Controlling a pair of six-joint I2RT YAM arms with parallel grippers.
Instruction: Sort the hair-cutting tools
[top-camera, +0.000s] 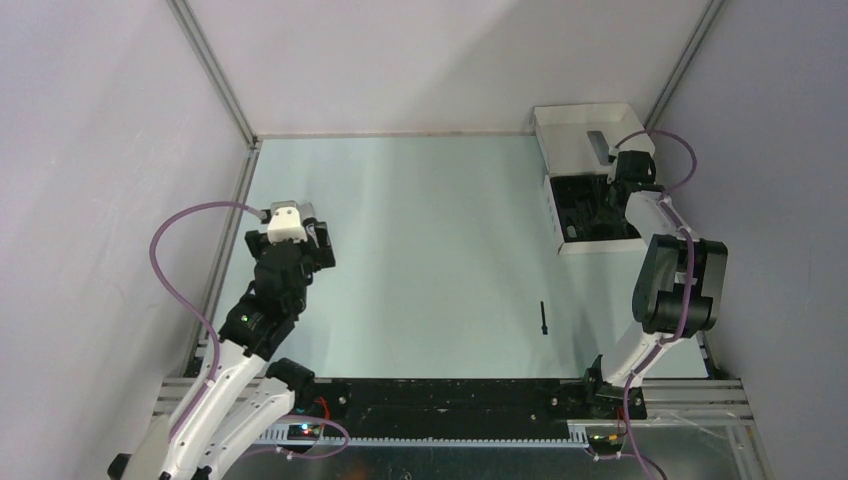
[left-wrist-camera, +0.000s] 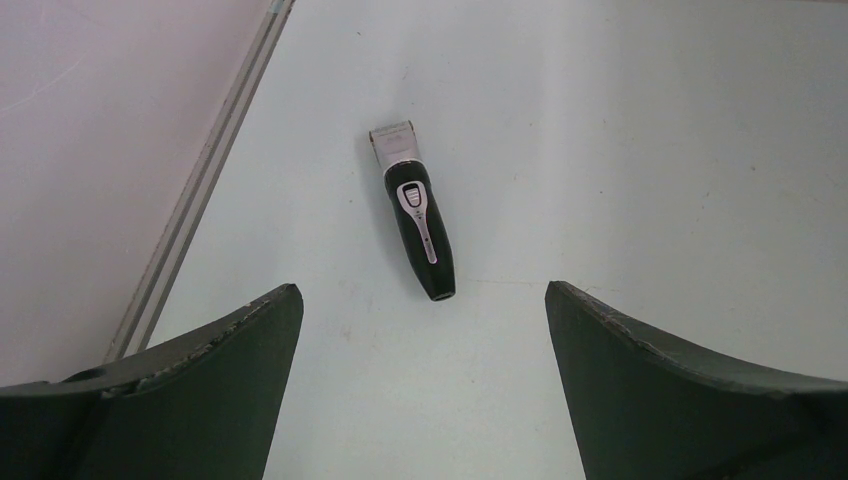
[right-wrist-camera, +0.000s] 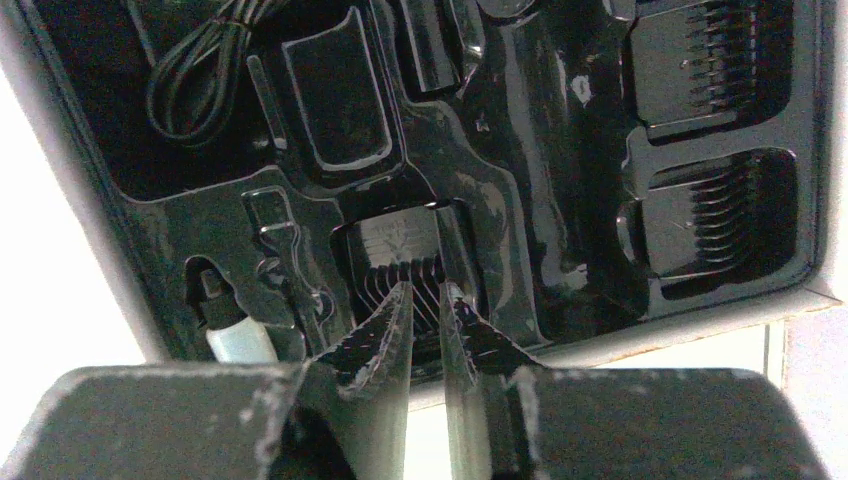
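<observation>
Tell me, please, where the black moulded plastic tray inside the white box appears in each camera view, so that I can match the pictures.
Top external: the black moulded plastic tray lies at the far right of the table, inside the white rectangular box.
Left wrist: it is not in this picture.
Right wrist: the tray fills most of the picture, seen from close above.
Shared landmark: the right gripper, its tips over the tray in both views.

hair clipper (left-wrist-camera: 417, 210): faint marking on the blade head, at its 12 o'clock end, too small to read
comb attachment (right-wrist-camera: 392, 245): raised emblem, illegible
readable text: none
</observation>
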